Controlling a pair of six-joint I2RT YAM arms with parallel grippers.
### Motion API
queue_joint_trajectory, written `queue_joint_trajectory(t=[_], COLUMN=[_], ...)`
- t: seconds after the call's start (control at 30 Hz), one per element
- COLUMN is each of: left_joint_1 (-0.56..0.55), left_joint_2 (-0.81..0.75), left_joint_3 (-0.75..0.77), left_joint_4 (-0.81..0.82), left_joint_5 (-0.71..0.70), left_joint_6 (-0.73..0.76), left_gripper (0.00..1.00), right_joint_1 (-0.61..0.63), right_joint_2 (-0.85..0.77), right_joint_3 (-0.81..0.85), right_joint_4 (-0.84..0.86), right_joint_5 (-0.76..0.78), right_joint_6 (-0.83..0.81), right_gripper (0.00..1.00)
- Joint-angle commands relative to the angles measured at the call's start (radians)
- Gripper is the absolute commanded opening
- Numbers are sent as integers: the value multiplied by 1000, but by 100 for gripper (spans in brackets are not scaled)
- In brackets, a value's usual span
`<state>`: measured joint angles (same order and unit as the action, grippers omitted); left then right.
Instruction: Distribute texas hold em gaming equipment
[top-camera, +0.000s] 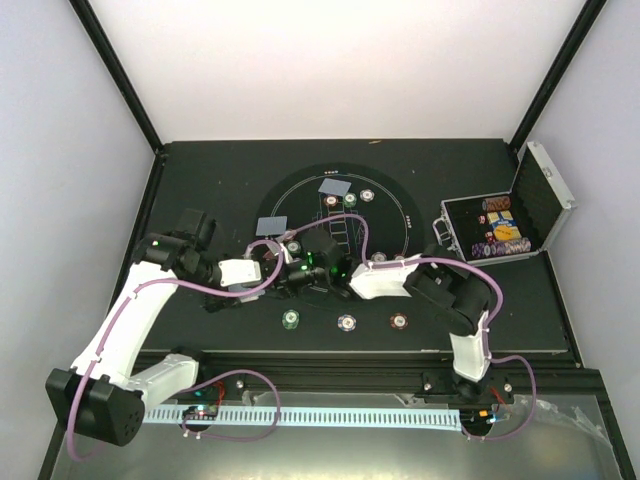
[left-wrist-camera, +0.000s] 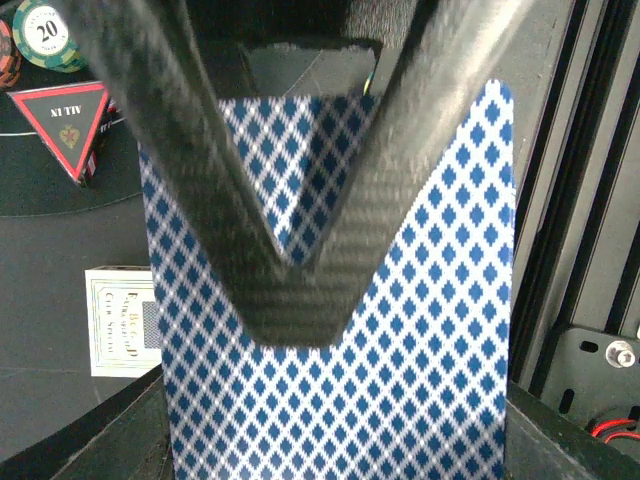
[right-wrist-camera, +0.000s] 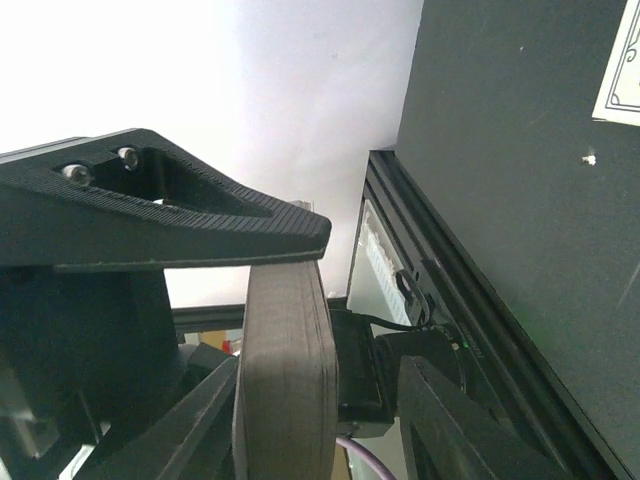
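Seen from above, the left pincer (top-camera: 281, 264) and right pincer (top-camera: 316, 264) meet nose to nose at the near edge of the mat (top-camera: 395, 200), and that view hides what sits between them. The left wrist view fills it in: the left pincer is clenched on a deck (left-wrist-camera: 420, 330) with a blue diamond back, the right pincer's finger crossing the top card. Beyond the deck lie a red marker (left-wrist-camera: 62, 118), a green chip (left-wrist-camera: 45, 35) and a white card (left-wrist-camera: 122, 320) box. The right wrist view shows the deck edge-on under one finger (right-wrist-camera: 180, 225), but I cannot tell whether the right pincer grips it. Only the top view shows two grey cards (top-camera: 271, 226) on the mat, three chips (top-camera: 347, 322) in a row on the counter (top-camera: 200, 190) near the arms, and at far right the open case (top-camera: 545, 190) holding more chips.
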<state>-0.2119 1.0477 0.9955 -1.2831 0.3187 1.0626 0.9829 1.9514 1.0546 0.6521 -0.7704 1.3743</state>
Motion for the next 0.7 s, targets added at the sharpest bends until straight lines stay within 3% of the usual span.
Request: queue_joint_trajectory(t=[0.0,0.3,0.67], left_joint_1=[0,0,0], left_joint_2=[-10,-10,-18], left_joint_3=[38,30,10], left_joint_4=[-3,5,18], left_joint_5=[24,17,-7], left_joint_6=[12,11,13], left_gripper=[2,2,2], right_joint_1=[-29,-33,-39], right_joint_2=[-18,-85,-176], right_joint_3=[-77,-73,-50], right_joint_4=[-17,-74,-286], right_joint_5=[-7,-11,8], right_joint_6=[2,-32,-145], right_gripper=[41,31,9])
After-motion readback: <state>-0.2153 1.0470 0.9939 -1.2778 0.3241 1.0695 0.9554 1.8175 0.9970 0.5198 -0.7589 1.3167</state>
